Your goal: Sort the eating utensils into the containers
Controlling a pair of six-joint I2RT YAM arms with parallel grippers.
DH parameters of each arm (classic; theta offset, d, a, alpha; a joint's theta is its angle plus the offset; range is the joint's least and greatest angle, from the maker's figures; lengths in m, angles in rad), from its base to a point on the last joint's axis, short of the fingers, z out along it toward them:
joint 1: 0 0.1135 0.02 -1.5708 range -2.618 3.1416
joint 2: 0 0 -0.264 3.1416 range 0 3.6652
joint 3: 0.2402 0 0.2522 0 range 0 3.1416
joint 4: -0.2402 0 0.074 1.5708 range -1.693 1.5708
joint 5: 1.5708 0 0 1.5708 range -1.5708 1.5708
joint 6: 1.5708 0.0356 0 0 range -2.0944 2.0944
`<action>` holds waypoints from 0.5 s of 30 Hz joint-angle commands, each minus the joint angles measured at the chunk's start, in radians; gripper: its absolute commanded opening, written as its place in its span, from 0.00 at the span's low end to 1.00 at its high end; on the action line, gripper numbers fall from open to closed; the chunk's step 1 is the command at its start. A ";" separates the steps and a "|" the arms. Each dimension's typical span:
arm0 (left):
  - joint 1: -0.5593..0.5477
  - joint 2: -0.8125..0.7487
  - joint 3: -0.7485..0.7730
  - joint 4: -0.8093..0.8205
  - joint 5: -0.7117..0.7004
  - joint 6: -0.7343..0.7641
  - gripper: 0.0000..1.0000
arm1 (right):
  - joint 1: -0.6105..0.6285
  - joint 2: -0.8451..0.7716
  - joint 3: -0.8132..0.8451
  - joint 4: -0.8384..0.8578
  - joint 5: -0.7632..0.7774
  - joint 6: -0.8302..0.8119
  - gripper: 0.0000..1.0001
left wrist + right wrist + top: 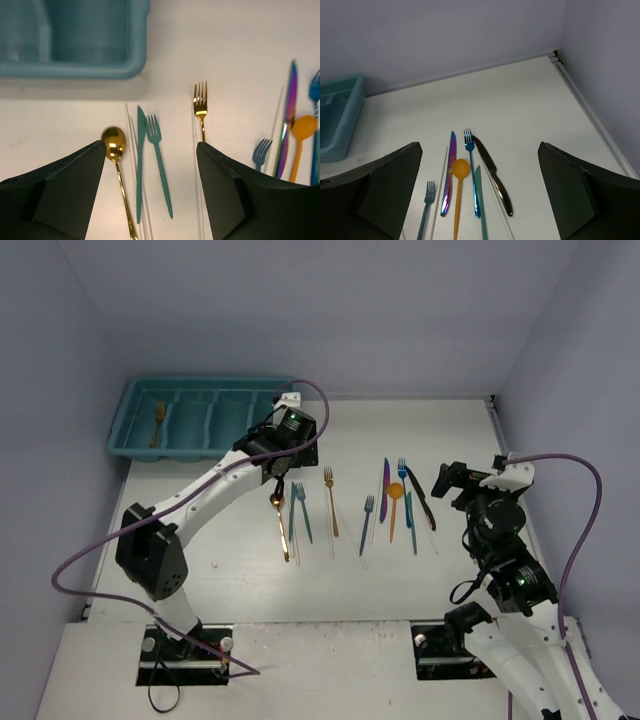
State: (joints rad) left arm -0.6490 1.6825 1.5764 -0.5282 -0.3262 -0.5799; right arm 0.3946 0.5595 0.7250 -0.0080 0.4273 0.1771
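Reaching from the lower left of the top view toward its centre, the left arm [215,485] hangs the left pincer [151,144] open and empty above a gold spoon [114,139], teal knife [140,145] and teal fork [154,131] on the worktop [225,50]. At right, the right pincer [479,145] gapes wide, empty, near a black knife [492,175]. The teal tray [130,415] sits upper left, a gold fork [158,422] inside.

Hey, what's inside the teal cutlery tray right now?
One gold fork lies in the leftmost compartment of the tray. The other visible compartments look bare; the left arm covers the tray's right end.
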 commanded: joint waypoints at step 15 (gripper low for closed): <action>-0.057 0.248 -0.046 -0.005 0.032 -0.224 0.40 | 0.023 -0.060 -0.016 0.043 0.059 0.013 1.00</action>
State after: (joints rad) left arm -0.7074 1.9262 1.5202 -0.5491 -0.2919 -0.7532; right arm 0.4051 0.5054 0.7096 -0.0212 0.4456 0.1829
